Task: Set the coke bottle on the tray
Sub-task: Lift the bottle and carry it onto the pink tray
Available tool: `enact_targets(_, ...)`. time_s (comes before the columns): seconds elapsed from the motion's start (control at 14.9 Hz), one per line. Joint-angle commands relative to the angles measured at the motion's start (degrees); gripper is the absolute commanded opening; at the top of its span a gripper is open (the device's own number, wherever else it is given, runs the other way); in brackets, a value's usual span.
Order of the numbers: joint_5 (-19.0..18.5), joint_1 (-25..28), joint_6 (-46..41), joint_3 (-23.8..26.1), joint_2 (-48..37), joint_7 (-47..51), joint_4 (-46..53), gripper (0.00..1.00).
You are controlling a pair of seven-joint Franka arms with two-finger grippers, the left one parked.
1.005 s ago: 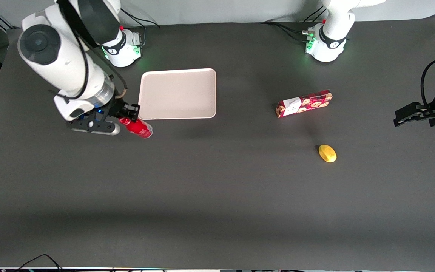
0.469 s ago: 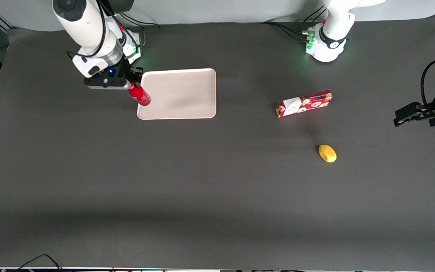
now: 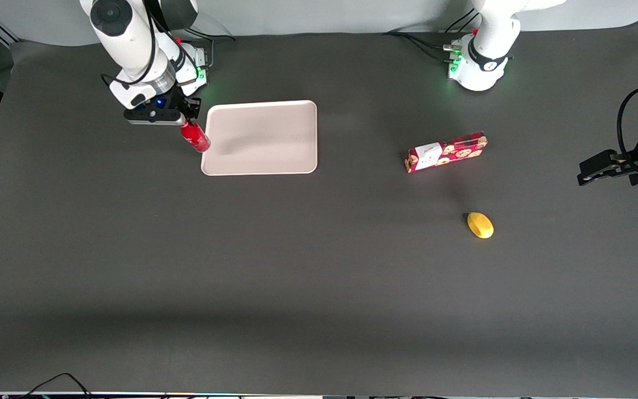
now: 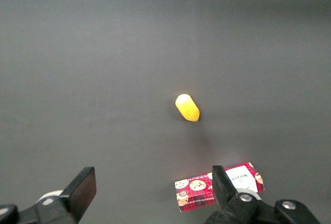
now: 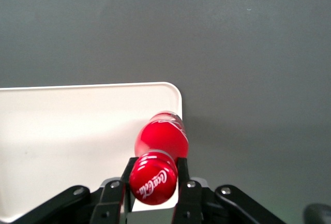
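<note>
Fingers: gripper (image 3: 185, 118) pinching the coke bottle (image 3: 195, 136) at its neck.
Bottle: hanging below the fingers, over the tray (image 3: 274, 160) edge.
Change: drifted slightly off the tray; lowering not yet sensible.

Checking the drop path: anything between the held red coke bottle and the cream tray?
Nothing visible. The gripper holds the small red coke bottle by its neck at the flat cream-beige tray's edge; the tray surface is bare.

The claw (image 3: 185, 115) holds the coke bottle (image 3: 195, 137) above the tray (image 3: 274, 138) edge toward the working arm's end of the table (image 3: 297, 266).
</note>
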Motion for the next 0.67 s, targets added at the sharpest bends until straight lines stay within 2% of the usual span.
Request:
enact_targets(0.0, 4.2, -0.36, 4.96, -0.06, -1.15, -2.67, -3.92, 0.0)
enact_targets(0.34, 9.04, 0.79, 11.03, 3.18, -0.01, -2.59, -7.18, 0.0)
enact_targets(0.6, 9.48, 0.43, 15.85, 6.62, 4.46, -1.8, -7.44, 0.0)
